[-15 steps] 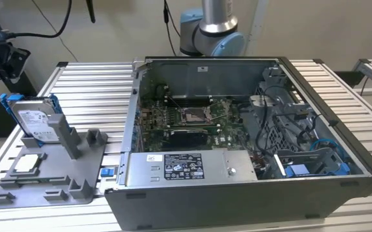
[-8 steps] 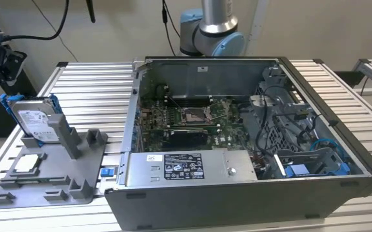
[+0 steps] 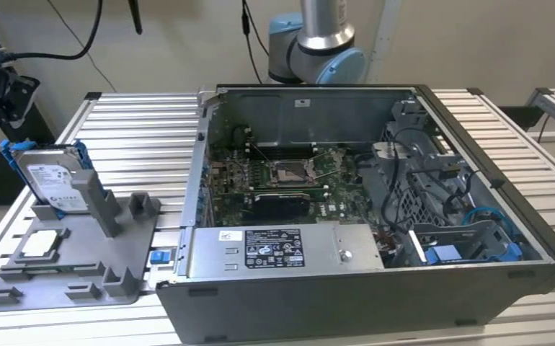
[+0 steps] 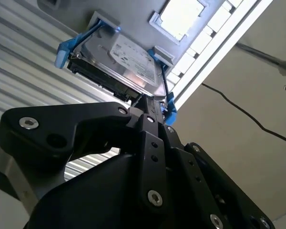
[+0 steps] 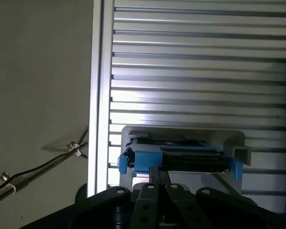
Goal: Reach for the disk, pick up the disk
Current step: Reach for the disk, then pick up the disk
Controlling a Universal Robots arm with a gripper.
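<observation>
A slatted metal table (image 3: pixel 133 115) fills the scene. On it, toward the exterior view's right, lies an open computer case (image 3: pixel 354 303) with its circuit board showing. The robot arm (image 3: pixel 321 43) rises behind the case.

At the exterior view's left, beside the case, sits a grey parts fixture (image 3: pixel 85 252). The disk (image 3: pixel 55 180) stands on edge in a slot at the far end of this fixture, close to the table's edge. It is upright, its white-labelled face turned toward the camera, and blue frame shows along its sides.

In the first wrist view, the black gripper (image 5: pixel 158 174) points straight at the disk (image 5: pixel 181 160), which is seen edge-on. The disk's long blue-framed edge runs crosswise to the direction the gripper points. The gripper's tip sits nearer the left end of that edge.

In the second wrist view, the gripper (image 4: pixel 148 107) reaches the near edge of the disk (image 4: pixel 128 59), whose labelled face slopes away beyond it. Whether the tip touches the disk cannot be told. The gripper is closed.

A small square chip (image 3: pixel 45 245) lies flat in the fixture, nearer the camera than the disk and apart from it.
</observation>
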